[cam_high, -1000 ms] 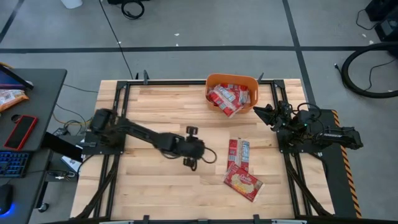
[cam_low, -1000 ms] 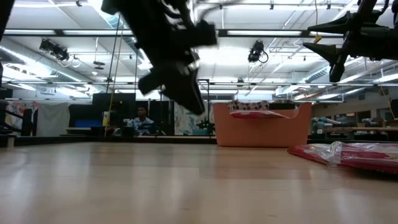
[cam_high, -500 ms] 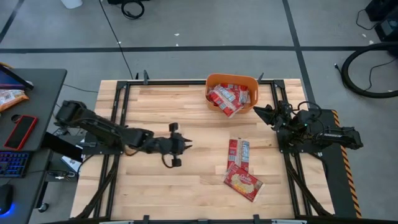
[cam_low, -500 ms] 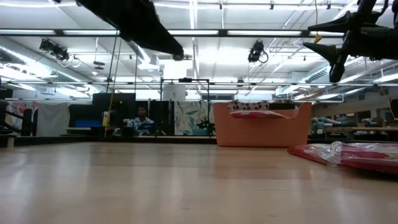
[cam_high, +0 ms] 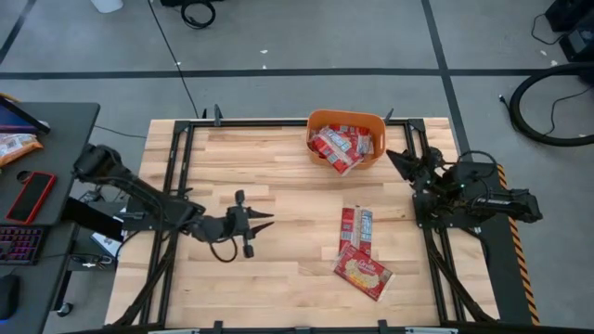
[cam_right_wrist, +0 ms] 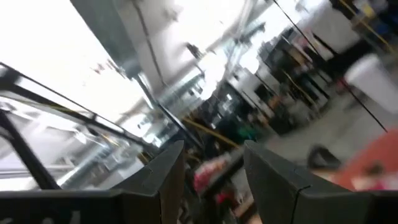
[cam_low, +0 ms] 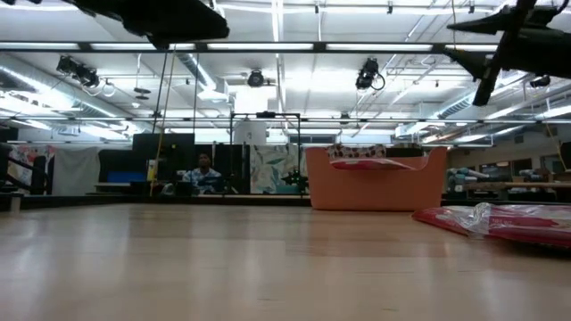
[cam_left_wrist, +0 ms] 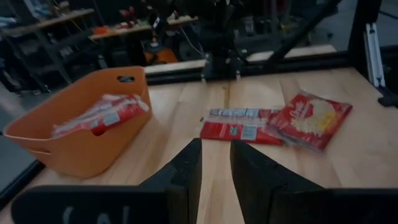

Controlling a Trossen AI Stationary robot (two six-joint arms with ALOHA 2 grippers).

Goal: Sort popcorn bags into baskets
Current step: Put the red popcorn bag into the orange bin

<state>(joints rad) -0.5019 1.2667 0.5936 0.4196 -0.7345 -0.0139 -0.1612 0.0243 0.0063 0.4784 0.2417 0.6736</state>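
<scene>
The orange basket (cam_high: 346, 122) stands at the table's far edge with several red popcorn bags (cam_high: 336, 147) inside it; the left wrist view shows the basket (cam_left_wrist: 74, 140) too. Two red bags (cam_high: 357, 227) lie flat on the wood right of centre, both also showing ahead of my left fingers. My left gripper (cam_high: 264, 221) hovers left of centre, near level, pointing at those bags, open and empty (cam_left_wrist: 216, 146). My right gripper (cam_high: 390, 156) waits open at the right edge, raised beside the basket.
Dark frame rails (cam_high: 176, 176) run along the table's sides. A desk at the left holds a red phone (cam_high: 32, 195) and an orange-and-white snack packet (cam_high: 14, 144). Bare wood lies between my left gripper and the loose bags. A person (cam_low: 203, 169) sits far behind the table.
My left gripper has drawn back toward the table's left edge and risen, tipping from pointing down to nearly level; its finger gap looks unchanged. My right gripper has tipped up slightly in place. The bags have not moved.
</scene>
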